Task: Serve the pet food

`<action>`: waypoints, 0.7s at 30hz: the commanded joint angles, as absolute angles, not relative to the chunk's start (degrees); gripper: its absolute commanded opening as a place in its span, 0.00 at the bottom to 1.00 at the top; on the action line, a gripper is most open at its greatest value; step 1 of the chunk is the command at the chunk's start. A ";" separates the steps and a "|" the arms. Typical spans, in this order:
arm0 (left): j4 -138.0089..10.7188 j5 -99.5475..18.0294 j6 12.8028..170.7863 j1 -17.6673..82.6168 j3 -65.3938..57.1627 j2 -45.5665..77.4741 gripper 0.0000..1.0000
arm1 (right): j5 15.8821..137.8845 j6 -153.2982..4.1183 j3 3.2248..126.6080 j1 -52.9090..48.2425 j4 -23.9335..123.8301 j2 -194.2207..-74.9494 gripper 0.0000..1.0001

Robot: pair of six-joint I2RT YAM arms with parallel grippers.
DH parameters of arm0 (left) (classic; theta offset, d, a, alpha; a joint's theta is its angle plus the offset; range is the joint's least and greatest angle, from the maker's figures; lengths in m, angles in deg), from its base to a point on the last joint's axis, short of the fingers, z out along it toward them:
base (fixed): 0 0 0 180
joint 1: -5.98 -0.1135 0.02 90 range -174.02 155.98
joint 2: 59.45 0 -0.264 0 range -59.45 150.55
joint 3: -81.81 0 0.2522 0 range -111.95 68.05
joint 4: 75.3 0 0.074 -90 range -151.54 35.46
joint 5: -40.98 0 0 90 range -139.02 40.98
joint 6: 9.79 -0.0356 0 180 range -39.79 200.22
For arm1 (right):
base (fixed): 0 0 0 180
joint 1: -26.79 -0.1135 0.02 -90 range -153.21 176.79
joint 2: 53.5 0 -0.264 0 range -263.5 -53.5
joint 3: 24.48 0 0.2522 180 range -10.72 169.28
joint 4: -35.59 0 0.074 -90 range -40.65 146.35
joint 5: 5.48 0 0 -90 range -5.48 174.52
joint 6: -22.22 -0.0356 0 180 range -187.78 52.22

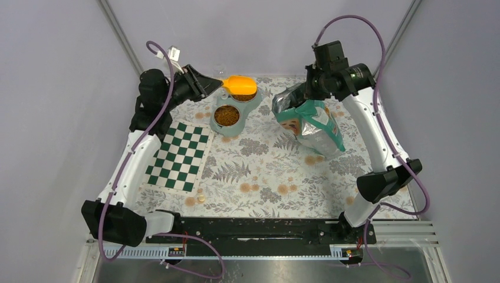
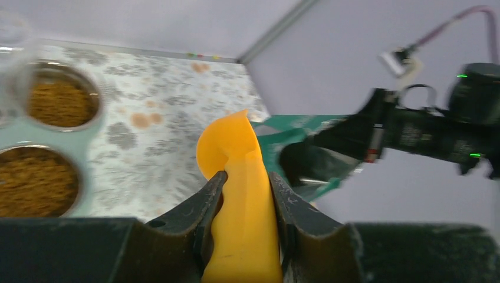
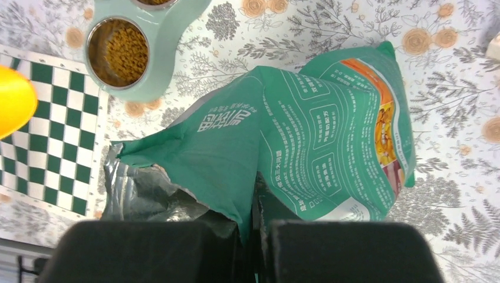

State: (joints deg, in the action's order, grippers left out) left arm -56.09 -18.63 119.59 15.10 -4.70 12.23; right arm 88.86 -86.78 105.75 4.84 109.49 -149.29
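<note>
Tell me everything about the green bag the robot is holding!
The bag is a teal-and-white pouch that looks like shiny, crinkly plastic, with silver foil inside. It has white writing and an orange panel printed on it. Its top is torn open and ragged. The right gripper pinches that open edge, so the bag hangs tilted. Its bottom seems to rest on the flowery tablecloth.

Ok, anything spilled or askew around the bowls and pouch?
No spill shows. The pet food pouch stands out: the right gripper pinches one lip of its ragged, gaping mouth, and it leans askew.
</note>
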 commanded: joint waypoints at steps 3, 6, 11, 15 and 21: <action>-66.14 -9.98 132.29 18.83 -12.39 13.51 0.00 | 94.52 -82.16 118.91 -0.29 112.08 -152.37 0.00; -67.62 -8.40 134.47 20.73 -12.97 14.68 0.00 | 96.38 -80.93 123.58 -1.71 114.99 -155.32 0.00; -66.47 -8.56 133.26 23.43 -12.17 15.36 0.00 | 98.42 -80.17 126.76 -3.50 116.48 -157.42 0.00; -60.44 -12.29 129.48 26.88 -14.18 17.82 0.00 | 99.58 -79.60 126.86 -4.69 116.44 -157.57 0.00; -46.35 -17.92 126.68 31.59 -23.87 26.56 0.00 | 100.73 -79.36 126.23 -5.97 116.46 -158.11 0.00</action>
State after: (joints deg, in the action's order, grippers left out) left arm -52.77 -14.10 128.22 29.55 -18.12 22.85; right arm 99.62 -79.96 121.55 -3.97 121.21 -159.70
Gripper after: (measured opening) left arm 0.286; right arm 0.017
